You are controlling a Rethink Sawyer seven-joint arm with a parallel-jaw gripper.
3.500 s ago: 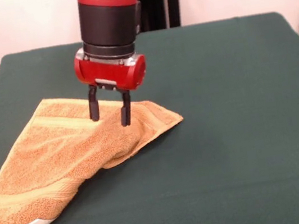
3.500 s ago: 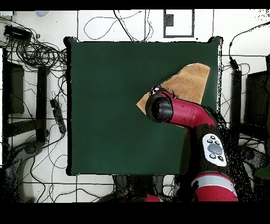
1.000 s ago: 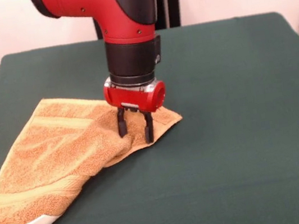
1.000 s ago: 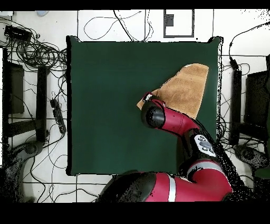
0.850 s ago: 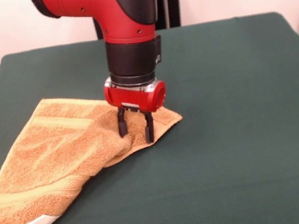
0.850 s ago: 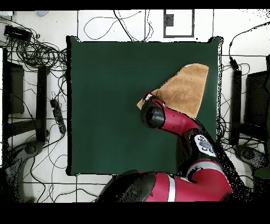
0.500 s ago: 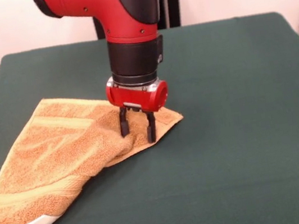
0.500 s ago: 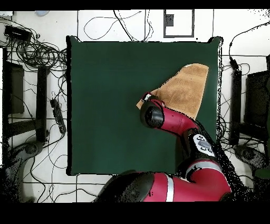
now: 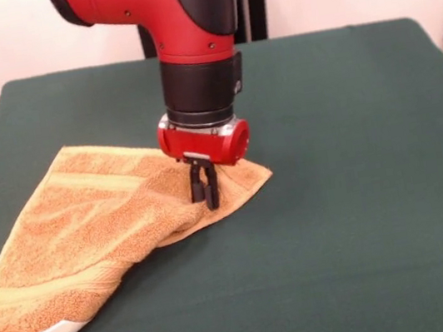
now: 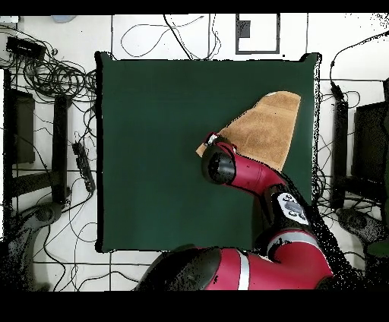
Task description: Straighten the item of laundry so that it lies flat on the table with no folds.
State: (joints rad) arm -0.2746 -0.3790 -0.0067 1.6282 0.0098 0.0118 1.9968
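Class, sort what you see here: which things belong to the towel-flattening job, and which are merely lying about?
Job: towel, folded over; green table; gripper, shut on the towel's fold.

Lying about: cables on the floor beside the table.

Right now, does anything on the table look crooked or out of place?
Yes. The towel lies askew on the table, with one part folded over itself into a raised ridge. The gripper is shut on that fold near the corner that points to the table's middle.
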